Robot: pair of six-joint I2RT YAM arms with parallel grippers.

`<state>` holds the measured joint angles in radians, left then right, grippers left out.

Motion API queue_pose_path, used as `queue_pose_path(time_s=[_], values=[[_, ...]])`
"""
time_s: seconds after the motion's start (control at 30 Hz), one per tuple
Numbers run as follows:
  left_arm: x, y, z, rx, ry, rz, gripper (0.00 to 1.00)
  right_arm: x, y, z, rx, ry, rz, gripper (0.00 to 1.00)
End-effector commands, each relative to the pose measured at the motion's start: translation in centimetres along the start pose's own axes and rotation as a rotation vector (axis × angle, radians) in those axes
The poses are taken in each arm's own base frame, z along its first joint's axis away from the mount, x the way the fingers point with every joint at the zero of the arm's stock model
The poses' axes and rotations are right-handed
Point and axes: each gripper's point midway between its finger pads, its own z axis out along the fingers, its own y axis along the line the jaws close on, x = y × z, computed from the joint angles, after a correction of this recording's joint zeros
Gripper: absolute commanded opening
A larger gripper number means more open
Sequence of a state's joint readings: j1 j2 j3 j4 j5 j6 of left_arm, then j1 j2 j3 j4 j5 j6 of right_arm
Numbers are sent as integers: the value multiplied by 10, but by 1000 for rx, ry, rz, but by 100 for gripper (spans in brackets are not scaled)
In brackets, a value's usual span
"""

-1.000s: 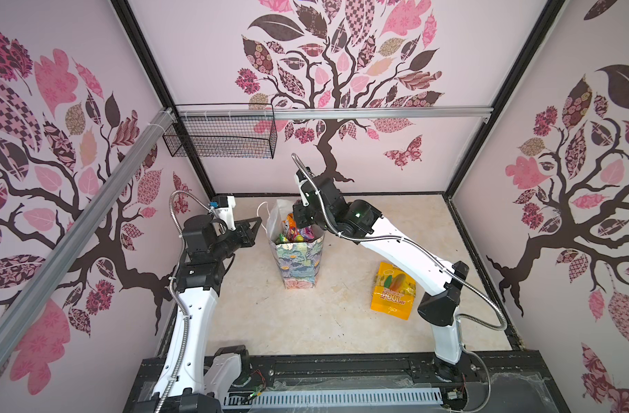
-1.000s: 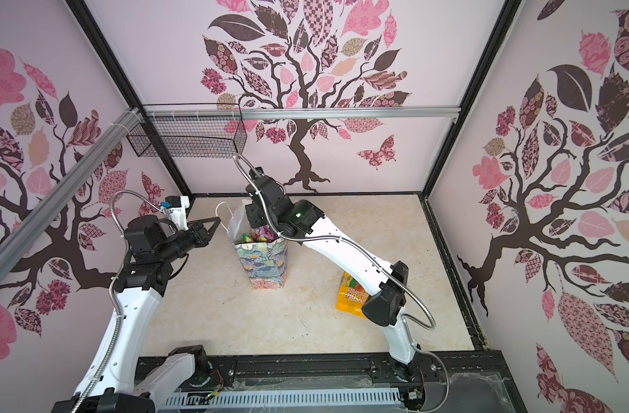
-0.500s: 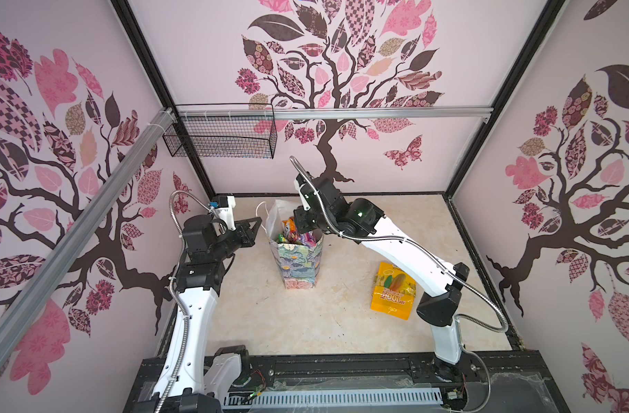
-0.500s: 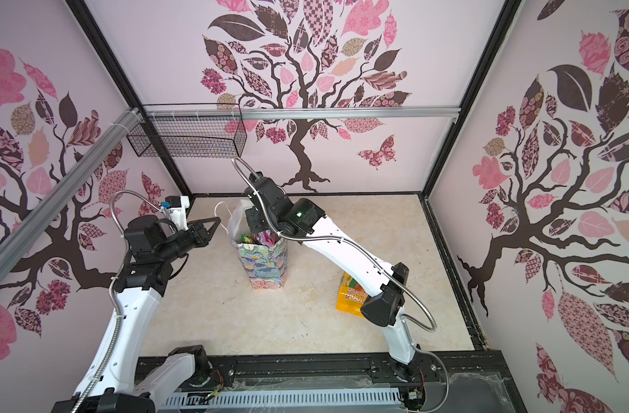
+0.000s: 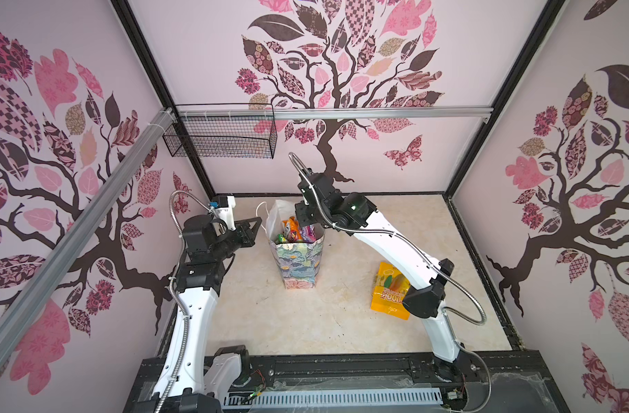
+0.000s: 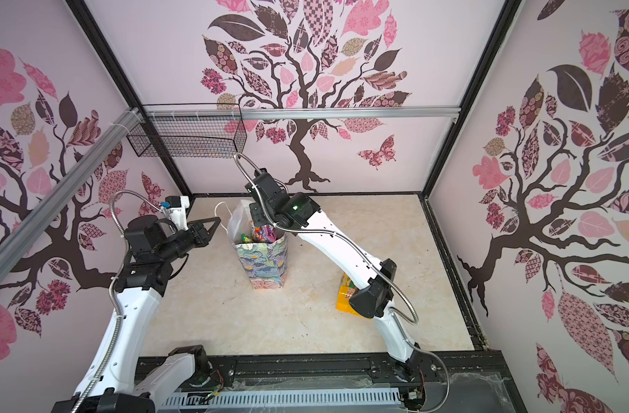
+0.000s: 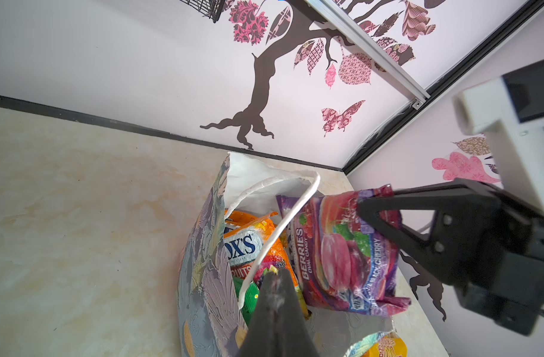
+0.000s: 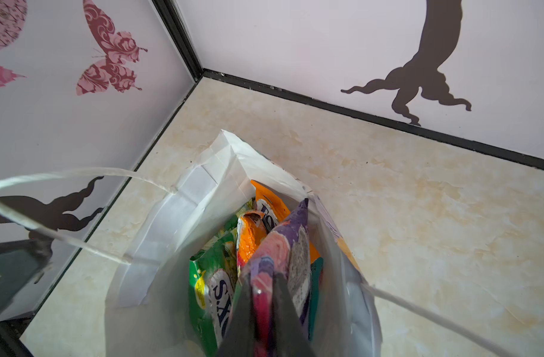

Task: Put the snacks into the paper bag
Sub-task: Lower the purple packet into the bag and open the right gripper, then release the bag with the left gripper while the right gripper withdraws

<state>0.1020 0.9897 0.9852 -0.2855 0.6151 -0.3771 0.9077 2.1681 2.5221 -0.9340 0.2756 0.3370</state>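
The paper bag (image 5: 298,264) is standing upright mid-frame, part filled; the right gripper (image 8: 262,287) is hanging in its mouth, jaws clamping a purple packet (image 7: 342,256), so letting go is probably next. The left gripper (image 5: 257,223) is hovering beside the bag, jaws together (pinching the cord (image 8: 79,170)? unclear). Tree-papered walls (image 5: 377,143) are enclosing a marbled floor (image 5: 306,321), where a yellow packet (image 5: 388,289) is lying lower right.

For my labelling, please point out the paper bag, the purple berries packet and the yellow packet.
paper bag (image 5: 298,266): a top view, floral front wall.
purple berries packet (image 7: 342,262): left wrist view, printed face.
yellow packet (image 5: 387,294): a top view, its label.
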Motion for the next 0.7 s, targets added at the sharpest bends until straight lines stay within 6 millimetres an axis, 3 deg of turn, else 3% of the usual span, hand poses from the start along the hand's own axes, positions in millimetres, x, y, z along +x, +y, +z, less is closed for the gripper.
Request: queue_pose_path(time_s=[0.0,0.07,0.13,0.27,0.33,0.43,0.57,0.67], values=[[5,0,0,8,-1,7,0,-13,2,3,-12,-38,21,0],[5,0,1,9,1,6,0,-14,3,5,-18,-43,23,10],[5,1,1,6,1,5,0,-18,9,4,-50,-54,28,29],[5,1,1,3,1,3,0,-34,36,-13,-207,-88,45,41],[4,1,0,4,-2,6,0,-44,56,-33,-328,-108,47,45],[0,2,-2,-29,6,12,0,-59,68,-71,-404,-163,23,45],[-16,4,-12,-120,30,29,1,-75,52,-123,-363,-239,-13,46],[-34,-5,-29,-195,64,54,42,-70,22,-152,-267,-253,-20,48]])
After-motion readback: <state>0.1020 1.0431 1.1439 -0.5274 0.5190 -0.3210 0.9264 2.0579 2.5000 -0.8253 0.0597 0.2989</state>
